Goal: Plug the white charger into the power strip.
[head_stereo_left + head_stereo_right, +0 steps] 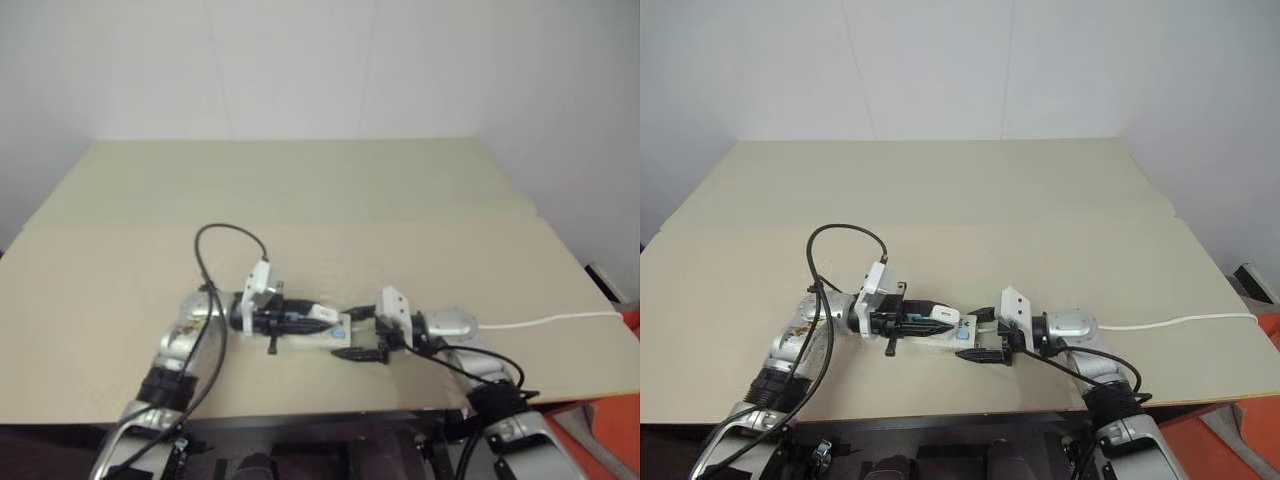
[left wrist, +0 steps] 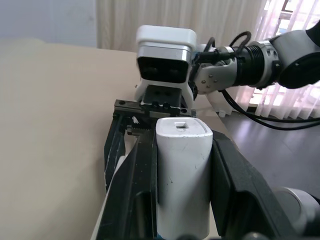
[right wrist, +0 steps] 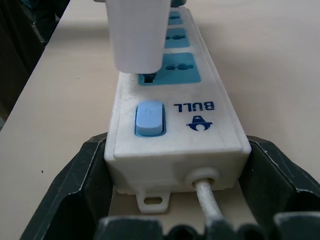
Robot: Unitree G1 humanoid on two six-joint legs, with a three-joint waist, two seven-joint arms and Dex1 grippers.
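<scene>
Our left gripper (image 2: 182,165) is clamped on the white charger (image 2: 181,175), one black finger (image 2: 137,190) flat against each long side, the block sitting between them and reaching past their tips toward the strip. Directly beyond that grip lies the power strip (image 3: 172,125) on the table (image 1: 320,200). Our right gripper (image 3: 175,200) is closed around its switch end, a finger on each side wall, the thin white cord (image 3: 207,200) running out between the fingers.

From the right wrist view, the charger's lower end sits at the blue socket (image 3: 170,67) nearest the switch (image 3: 149,119); we cannot tell whether the pins have entered.

To seat it well, we judge the charger should stay square to the socket face while we press straight in, the right grip bracing the strip against sliding.
</scene>
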